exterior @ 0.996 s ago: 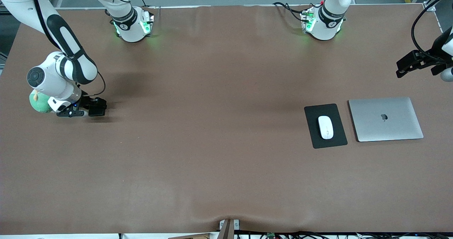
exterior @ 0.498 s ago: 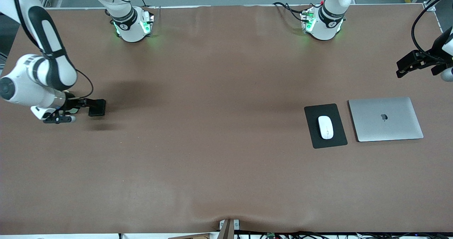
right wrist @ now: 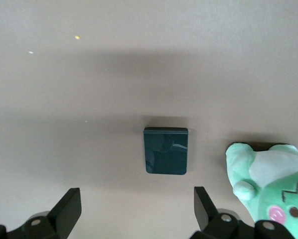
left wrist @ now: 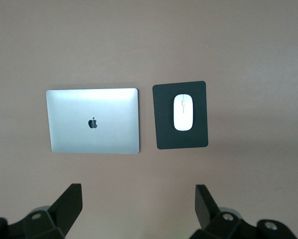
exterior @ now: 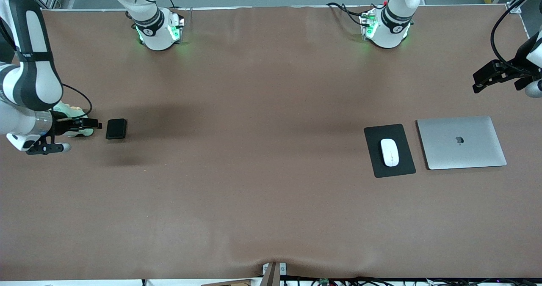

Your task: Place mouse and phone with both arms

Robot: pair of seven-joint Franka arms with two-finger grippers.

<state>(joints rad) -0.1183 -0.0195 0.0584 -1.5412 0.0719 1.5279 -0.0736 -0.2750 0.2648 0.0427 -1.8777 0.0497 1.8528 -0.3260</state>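
Observation:
The white mouse (exterior: 390,152) (left wrist: 183,112) lies on a black mouse pad (exterior: 381,169) (left wrist: 165,139) toward the left arm's end of the table. The black phone (exterior: 116,128) (right wrist: 166,157) lies flat on the brown table toward the right arm's end. My right gripper (exterior: 76,134) (right wrist: 136,199) hangs open and holds nothing, over the table beside the phone, apart from it. My left gripper (exterior: 487,76) (left wrist: 138,191) is open and holds nothing, high over the table's edge at the left arm's end, and waits there.
A closed silver laptop (exterior: 461,142) (left wrist: 93,121) lies beside the mouse pad, closer to the left arm's end. A green plush toy (exterior: 67,107) (right wrist: 268,184) sits under the right wrist, beside the phone.
The right gripper has drawn back from the phone toward the right arm's end of the table, leaving the phone lying where it was. The left arm has barely moved.

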